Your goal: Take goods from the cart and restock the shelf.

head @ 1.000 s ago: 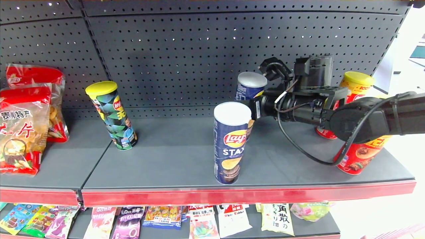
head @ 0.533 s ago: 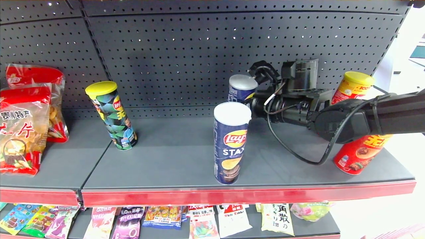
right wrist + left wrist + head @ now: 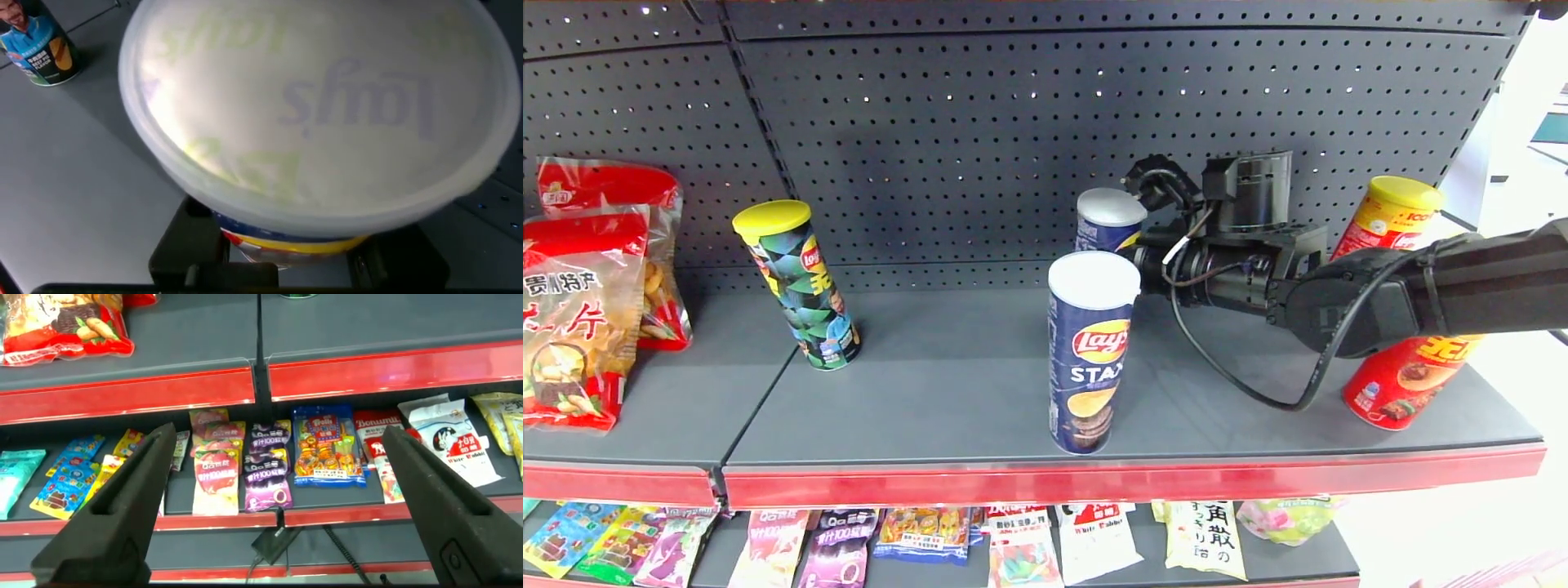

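My right gripper (image 3: 1134, 251) is shut on a blue chip can with a white lid (image 3: 1107, 219), held upright over the back of the grey shelf (image 3: 931, 392), just behind a second blue can (image 3: 1092, 351) standing near the shelf's front. In the right wrist view the held can's lid (image 3: 319, 114) looms large above the right gripper (image 3: 290, 255), whose dark fingers (image 3: 189, 245) clamp the can's body. My left gripper (image 3: 278, 506) hangs open in front of the lower shelves, nothing between its fingers (image 3: 122, 506).
A green can with a yellow lid (image 3: 796, 286) stands at the shelf's left. Red cans (image 3: 1401, 376) stand at the right, partly behind my arm. Red snack bags (image 3: 580, 302) lean at far left. Small snack packets (image 3: 327, 449) fill the lower shelf. Pegboard (image 3: 980, 122) backs the shelf.
My right arm has carried the blue can to the left and slightly lower, so it now sits behind the front blue can. Other goods have not moved.
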`<state>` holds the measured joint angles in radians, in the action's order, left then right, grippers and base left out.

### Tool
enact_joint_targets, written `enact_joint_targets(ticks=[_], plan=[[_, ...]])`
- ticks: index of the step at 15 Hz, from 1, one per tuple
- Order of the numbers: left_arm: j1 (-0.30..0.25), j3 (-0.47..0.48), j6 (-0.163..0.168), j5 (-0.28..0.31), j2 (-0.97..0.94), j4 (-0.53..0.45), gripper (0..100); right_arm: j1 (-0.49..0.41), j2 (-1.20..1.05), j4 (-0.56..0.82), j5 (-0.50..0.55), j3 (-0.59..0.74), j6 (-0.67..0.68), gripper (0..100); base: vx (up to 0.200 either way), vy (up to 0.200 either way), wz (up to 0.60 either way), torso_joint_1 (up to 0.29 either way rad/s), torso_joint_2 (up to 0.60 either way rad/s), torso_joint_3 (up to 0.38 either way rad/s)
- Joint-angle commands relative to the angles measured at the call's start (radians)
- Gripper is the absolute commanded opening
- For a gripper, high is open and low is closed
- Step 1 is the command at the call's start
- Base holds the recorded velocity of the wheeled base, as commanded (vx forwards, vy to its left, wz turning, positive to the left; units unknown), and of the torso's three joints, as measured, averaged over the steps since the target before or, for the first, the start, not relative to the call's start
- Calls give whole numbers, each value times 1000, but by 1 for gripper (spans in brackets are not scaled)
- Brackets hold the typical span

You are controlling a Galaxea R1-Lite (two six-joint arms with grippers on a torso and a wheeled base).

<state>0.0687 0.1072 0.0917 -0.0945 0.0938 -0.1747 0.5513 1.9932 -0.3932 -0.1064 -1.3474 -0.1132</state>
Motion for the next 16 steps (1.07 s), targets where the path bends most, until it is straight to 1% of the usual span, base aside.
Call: enact_joint_targets(ticks=[1,2,3,7,9,10,11,12,16], plan=[[0,0,0,-1,3,0,100,2,1,2,1,4,0,0,0,0,0,0,0,0],[0,0,0,-1,3,0,100,2,1,2,2,7,0,0,0,0,0,0,0,0],[0,0,0,-1,1,0,100,2,1,2,2,7,0,100,0,0,0,0,0,0],[0,0,0,-1,3,0,100,7,-13,2,14,13,3,100,0,0,0,0,0,0],[0,0,0,-1,3,0,100,10,-53,2,30,42,4,100,0,0,0,0,0,0],[0,0,-1,1,3,0,100,10,-80,2,37,76,6,100,0,0,0,0,0,0],[0,0,0,1,3,0,100,10,-86,2,40,82,6,100,0,0,0,0,0,0],[0,0,0,1,3,0,100,-1,-126,0,54,136,10,100,0,0,0,0,0,0],[0,0,-1,1,3,0,100,-8,-229,2,88,243,52,100,0,0,0,0,0,0]])
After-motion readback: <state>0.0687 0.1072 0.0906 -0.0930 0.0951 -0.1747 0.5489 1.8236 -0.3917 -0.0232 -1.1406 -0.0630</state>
